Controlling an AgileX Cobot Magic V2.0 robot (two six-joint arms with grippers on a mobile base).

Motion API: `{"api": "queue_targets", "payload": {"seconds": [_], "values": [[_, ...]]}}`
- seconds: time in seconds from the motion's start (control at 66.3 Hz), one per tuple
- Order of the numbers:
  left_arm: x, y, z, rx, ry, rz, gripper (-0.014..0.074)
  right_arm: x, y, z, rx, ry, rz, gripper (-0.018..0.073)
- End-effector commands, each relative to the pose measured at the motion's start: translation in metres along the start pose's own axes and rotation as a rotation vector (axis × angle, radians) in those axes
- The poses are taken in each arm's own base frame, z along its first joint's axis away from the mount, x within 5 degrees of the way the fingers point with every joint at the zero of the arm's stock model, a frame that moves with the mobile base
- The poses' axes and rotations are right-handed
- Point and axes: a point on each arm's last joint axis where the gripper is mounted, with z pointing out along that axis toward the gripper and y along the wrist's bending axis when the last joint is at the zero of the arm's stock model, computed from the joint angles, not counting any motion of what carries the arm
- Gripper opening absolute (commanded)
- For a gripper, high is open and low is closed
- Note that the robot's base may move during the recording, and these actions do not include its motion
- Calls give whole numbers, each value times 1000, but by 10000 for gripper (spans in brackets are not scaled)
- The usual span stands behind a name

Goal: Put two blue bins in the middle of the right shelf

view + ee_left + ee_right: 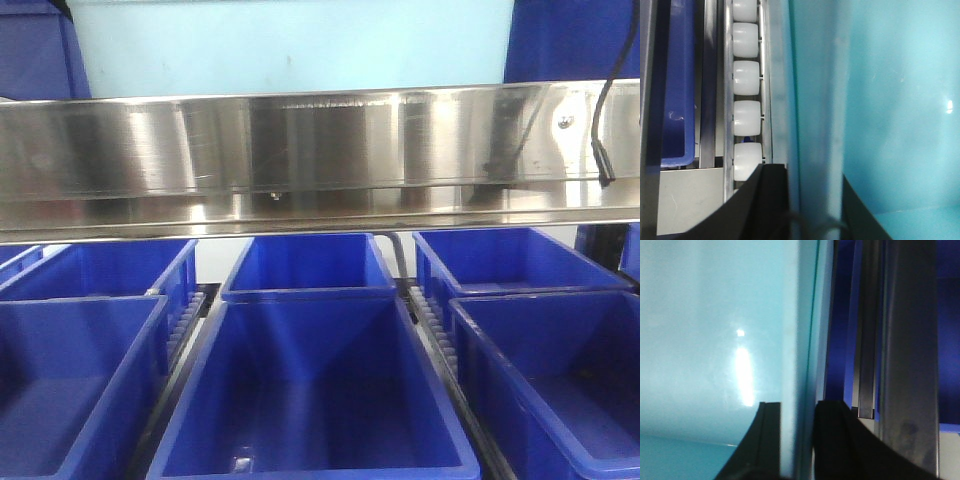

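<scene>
A pale blue bin (290,40) sits above the steel shelf rail (320,150), gripped on two of its walls.
The left end effector (809,174) pinches one bin wall, just beside a track of white rollers (746,80). The right end effector (799,404) pinches another wall. Dark blue bins (320,390) stand in rows below the rail.

A stainless-steel shelf beam (320,150) spans the front view. On the level above it sits a pale turquoise bin (290,45), flanked by a dark blue bin (40,50) on the left and another (570,40) on the right. On the level below, open blue bins (310,400) stand two deep in three lanes, with roller tracks (185,320) between the lanes. The left wrist view shows the turquoise bin's wall just beside a row of white rollers (746,117).
</scene>
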Motion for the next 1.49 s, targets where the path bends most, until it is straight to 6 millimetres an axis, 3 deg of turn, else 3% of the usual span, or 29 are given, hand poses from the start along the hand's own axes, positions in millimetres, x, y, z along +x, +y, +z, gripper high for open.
{"api": "queue_targets", "payload": {"seconds": [0.0, 0.226, 0.392, 0.603, 0.92, 1.101, 1.237, 1.478], "values": [[-1, -5, -4, 46, -16, -5, -111, -1, 2, -2, -28, -17, 1, -153], [-2, -5, -1, 43, -10, 8, -111, -1, 2, -1, -28, -15, 1, -154], [-7, -9, -19, 62, -67, 20, -111, -2, 4, -9, -32, -35, -3, -154], [-16, -15, -51, 93, -174, 75, -111, -9, 13, -43, -51, -139, -74, -154], [-30, -28, -118, 152, -406, 164, -111, -28, 32, -110, -92, -407, -182, -154], [-33, -32, -150, 182, -528, 177, -111, -31, 38, -135, -101, -500, -221, -154], [-33, -31, -157, 170, -557, 181, -111, -33, 40, -145, -105, -550, -233, -154], [-33, -30, -157, 160, -550, 182, -111, -34, 40, -146, -107, -562, -233, -154]]}}
